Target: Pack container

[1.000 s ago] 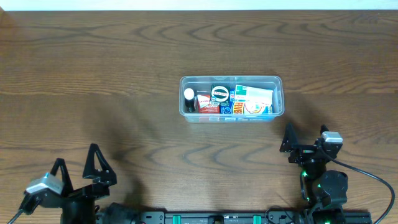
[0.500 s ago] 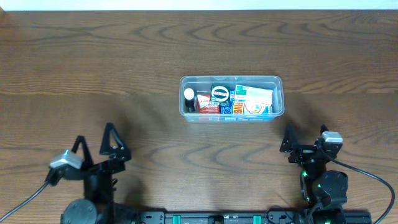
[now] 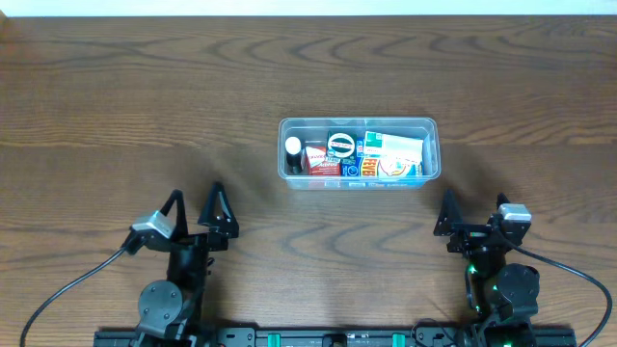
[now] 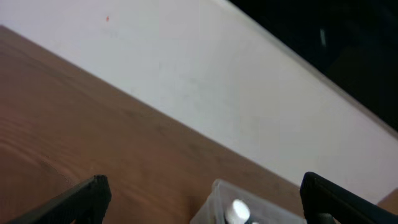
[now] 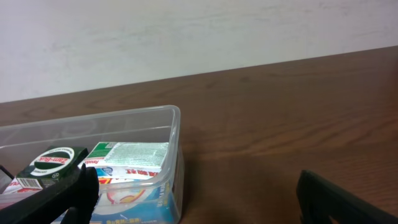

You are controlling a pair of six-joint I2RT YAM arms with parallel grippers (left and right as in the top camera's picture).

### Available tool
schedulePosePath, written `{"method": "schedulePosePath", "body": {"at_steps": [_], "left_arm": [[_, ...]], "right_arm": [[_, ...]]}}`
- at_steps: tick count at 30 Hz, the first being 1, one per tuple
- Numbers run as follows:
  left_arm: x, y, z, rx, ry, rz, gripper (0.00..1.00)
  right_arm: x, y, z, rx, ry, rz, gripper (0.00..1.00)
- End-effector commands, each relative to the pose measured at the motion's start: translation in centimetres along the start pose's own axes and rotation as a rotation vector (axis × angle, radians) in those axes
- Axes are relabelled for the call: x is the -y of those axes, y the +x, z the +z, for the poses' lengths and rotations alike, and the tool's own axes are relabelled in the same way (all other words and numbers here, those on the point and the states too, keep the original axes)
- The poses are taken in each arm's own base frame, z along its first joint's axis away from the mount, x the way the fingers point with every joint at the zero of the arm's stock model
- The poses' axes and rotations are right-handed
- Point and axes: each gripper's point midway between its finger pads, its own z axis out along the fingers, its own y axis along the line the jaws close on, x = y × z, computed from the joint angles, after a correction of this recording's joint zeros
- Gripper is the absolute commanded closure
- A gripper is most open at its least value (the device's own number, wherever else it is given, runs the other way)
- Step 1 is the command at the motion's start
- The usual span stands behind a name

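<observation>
While both arms sit low at the near edge of the bench [image 3: 106, 106], each pincer stands wide with nothing between its fingers. The left pincer [image 3: 196, 195] is at the front, left of the middle, with its dark fingers aimed up the bench. It touches nothing. The right pincer [image 3: 473, 199] is at the front right, also spread wide and empty, and lies nearer than the container's right end and apart from it.

Through the left wrist camera, the finger tips [image 4: 93, 190] frame wood and a corner of the container. Only one rounded corner of the container shows low in that view, with a round white cap inside. Through the right wrist camera, the fingers [image 5: 68, 190] frame the container's right end.

Beyond the pincers, the container [image 3: 357, 121] lies near the middle of the bench, a little right of centre, with its long side running across. This clear tub holds small packaged goods. At its left end is what looks like a white-capped bottle [image 3: 293, 146], though it is too small to be sure. Next come a red packet [image 3: 316, 159] and a dark box with a round label [image 3: 339, 145], and a white-and-green packet [image 3: 395, 147] fills the right end. Farther back, bare wood runs to the far edge, and a white wall [image 5: 186, 37] stands behind it.
</observation>
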Motion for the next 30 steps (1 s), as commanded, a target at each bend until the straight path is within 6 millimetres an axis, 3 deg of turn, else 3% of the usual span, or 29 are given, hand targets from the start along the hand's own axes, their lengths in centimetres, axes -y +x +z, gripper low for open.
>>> {"method": "schedulePosePath", "body": {"at_steps": [1,17,21,25,30], "left_arm": [[0.0,0.7,0.1,-0.021,0.008,-0.006,0.02],[-3.6,5.7,0.1,-0.156,-0.091,0.042,0.02],[-4.5,5.5,0.0,-0.144,-0.143,0.065,0.02],[-6.2,4.6,-0.1,-0.110,-0.232,0.224,0.02],[-6.2,4.8,-0.1,-0.118,-0.233,0.242,0.02]], "right_arm": [[0.1,0.2,0.0,-0.004,0.007,-0.015,0.01],[0.1,0.2,0.0,-0.004,0.007,-0.015,0.01],[0.1,0.2,0.0,-0.004,0.007,-0.015,0.01],[0.1,0.2,0.0,-0.004,0.007,-0.015,0.01],[0.1,0.2,0.0,-0.004,0.007,-0.015,0.01]]}}
